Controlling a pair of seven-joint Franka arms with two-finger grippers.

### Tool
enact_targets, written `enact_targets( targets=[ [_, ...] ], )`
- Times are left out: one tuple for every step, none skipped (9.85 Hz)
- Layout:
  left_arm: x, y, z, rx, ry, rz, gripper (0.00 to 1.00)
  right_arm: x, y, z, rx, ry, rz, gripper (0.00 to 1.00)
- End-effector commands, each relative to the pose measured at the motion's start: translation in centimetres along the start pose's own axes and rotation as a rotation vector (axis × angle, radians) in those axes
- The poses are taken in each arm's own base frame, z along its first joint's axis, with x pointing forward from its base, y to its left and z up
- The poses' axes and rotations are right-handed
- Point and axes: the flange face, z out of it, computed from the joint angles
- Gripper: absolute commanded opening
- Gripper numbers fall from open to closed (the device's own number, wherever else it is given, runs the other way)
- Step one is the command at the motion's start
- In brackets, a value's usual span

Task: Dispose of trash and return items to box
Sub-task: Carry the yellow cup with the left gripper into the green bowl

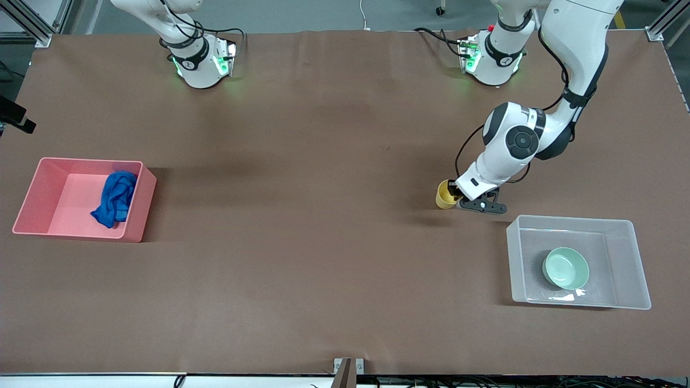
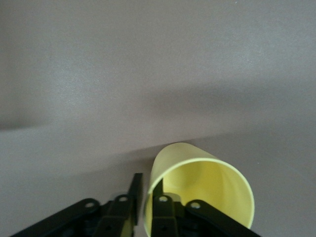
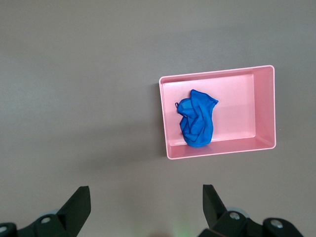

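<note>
The yellow cup (image 1: 445,195) (image 2: 207,182) is at the table, a little farther from the front camera than the clear box (image 1: 571,218). My left gripper (image 1: 457,196) (image 2: 148,180) is closing on the cup's rim, one finger inside and one outside the wall. The mint-green bowl (image 1: 565,268) lies in the box. The blue rag (image 1: 115,199) (image 3: 197,118) lies crumpled in the pink bin (image 1: 38,188) (image 3: 273,106). My right gripper (image 3: 145,190) hangs open and empty high over the table beside that bin; the front view shows only a fingertip of it.
The pink bin stands toward the right arm's end of the table and the clear box toward the left arm's end. Bare brown tabletop (image 1: 323,215) lies between them. The two arm bases (image 1: 202,59) (image 1: 493,56) stand farthest from the front camera.
</note>
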Motion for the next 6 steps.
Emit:
enact_targets(
  targets=[
    [-0.9,-0.1,-2.5,0.040,-0.006,0.004,0.00,0.1,0.3,-0.2,0.006,0.003,-0.002,1.00],
    [-0.4,-1.0,-4.8,0.056,0.005,0.002,0.00,0.0,0.3,-0.2,0.006,-0.002,-0.002,1.00],
    [0.9,-2.2,-7.3,0.061,0.054,-0.031,0.00,0.0,0.3,-0.2,0.006,-0.002,-0.002,1.00],
    [2.9,-4.5,-10.1,0.068,0.106,-0.069,0.00,0.1,0.3,-0.2,0.006,0.001,-0.002,1.00],
    [5.0,-6.8,-12.3,0.078,0.119,-0.100,0.00,0.0,0.3,-0.2,0.006,0.000,-0.002,1.00],
    [7.2,-10.2,-13.6,0.091,0.132,-0.129,0.00,0.0,0.3,-0.2,0.006,-0.002,-0.002,1.00]
  ],
)
